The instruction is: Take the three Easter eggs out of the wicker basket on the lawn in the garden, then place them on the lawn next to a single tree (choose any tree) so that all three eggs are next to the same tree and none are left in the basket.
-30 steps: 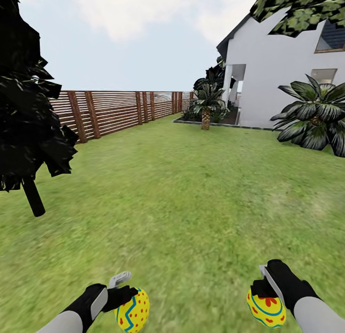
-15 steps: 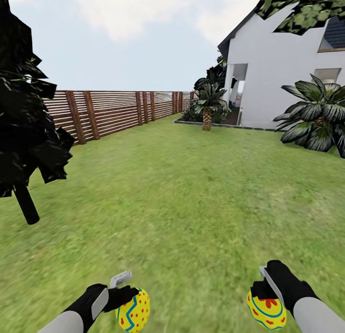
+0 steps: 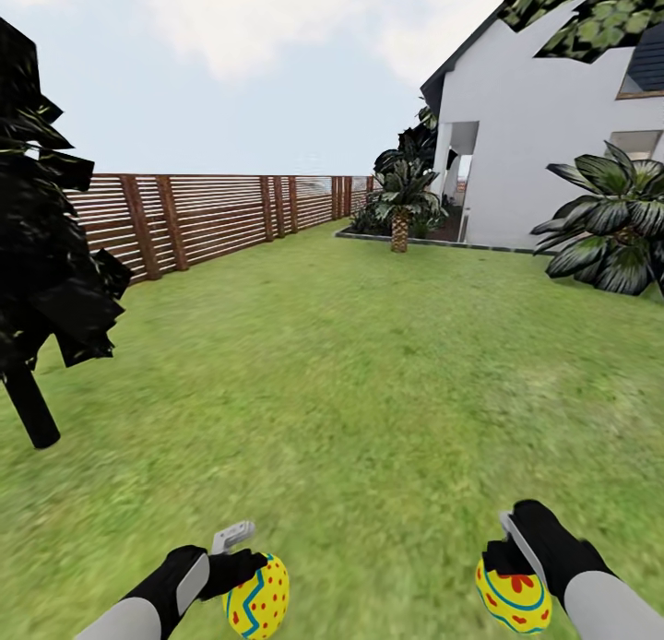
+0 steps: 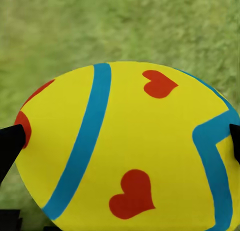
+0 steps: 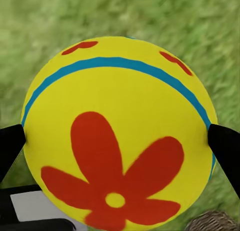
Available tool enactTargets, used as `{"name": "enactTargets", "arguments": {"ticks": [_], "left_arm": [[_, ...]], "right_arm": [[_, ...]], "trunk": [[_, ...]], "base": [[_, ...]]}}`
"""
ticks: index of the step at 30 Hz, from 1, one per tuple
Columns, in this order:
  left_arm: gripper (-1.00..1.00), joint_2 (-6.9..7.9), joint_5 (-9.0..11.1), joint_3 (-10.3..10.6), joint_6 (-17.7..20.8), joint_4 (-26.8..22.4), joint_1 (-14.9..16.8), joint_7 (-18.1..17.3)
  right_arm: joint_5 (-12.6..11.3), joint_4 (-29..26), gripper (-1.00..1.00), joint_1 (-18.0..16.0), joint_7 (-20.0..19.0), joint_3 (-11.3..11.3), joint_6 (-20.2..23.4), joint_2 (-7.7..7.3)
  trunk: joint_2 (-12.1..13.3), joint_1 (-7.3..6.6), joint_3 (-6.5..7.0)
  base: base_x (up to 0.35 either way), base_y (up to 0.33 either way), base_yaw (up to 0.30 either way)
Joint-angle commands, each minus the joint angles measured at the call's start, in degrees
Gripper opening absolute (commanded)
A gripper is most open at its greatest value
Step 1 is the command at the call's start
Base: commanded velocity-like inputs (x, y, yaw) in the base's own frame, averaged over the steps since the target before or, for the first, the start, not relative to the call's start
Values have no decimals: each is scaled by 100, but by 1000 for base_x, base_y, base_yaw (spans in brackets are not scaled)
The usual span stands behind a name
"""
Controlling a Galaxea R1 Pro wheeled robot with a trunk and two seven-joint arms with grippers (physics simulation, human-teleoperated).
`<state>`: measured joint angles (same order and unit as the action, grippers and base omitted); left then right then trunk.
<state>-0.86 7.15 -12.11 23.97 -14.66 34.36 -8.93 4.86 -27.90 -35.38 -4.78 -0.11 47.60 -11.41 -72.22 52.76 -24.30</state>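
In the head view both arms are low at the near edge, over the lawn (image 3: 369, 373). My left gripper (image 3: 245, 574) is shut on a yellow Easter egg (image 3: 258, 598) with a blue zigzag and red dots. In the left wrist view this egg (image 4: 130, 151) sits between the black fingertips (image 4: 10, 146). My right gripper (image 3: 513, 566) is shut on a second Easter egg (image 3: 513, 599). The right wrist view shows its red flower mark (image 5: 115, 166). A scrap of tan wicker (image 5: 212, 222), seemingly the basket, shows at that view's edge. Blocky bright-green tree leaves (image 3: 590, 17) hang at the upper right; the trunk is out of view.
A thin-trunked tree with near-black foliage (image 3: 32, 409) stands close on the left. A brown slat fence (image 3: 212, 216) runs along the left and back. The white house (image 3: 535, 151) and spiky palm-like plants (image 3: 613, 234) (image 3: 399, 207) are at the right. Open grass lies ahead.
The whole view has shifted: the dark tree has slid left and down, the house and palm right, so the camera is moving. Both grippers still hold their eggs the same way.
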Motion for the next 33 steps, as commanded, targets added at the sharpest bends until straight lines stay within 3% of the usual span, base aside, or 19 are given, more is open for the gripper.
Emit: {"name": "enactTargets", "arguments": {"ticks": [1,5,16,33], "left_arm": [[-100,-2,58,-16,46,-11,1,2],[-100,7,58,-19,46,-11,5,-184],[-100,-11,58,-18,29,168,2,-215],[-100,-62,58,-12,28,182,1,-216]], "right_arm": [[58,-7,-100,-3,-49,1,24,10],[55,-6,-100,-4,-49,3,22,17],[63,-14,-100,0,-49,4,22,33],[68,-5,-100,-4,-49,20,22,50]], "trunk": [[-3,4,-7],[-3,4,-7],[-3,4,-33],[-3,4,-102]], "base": [[338,0,0],[338,0,-142],[338,0,-283],[338,0,-69]]}}
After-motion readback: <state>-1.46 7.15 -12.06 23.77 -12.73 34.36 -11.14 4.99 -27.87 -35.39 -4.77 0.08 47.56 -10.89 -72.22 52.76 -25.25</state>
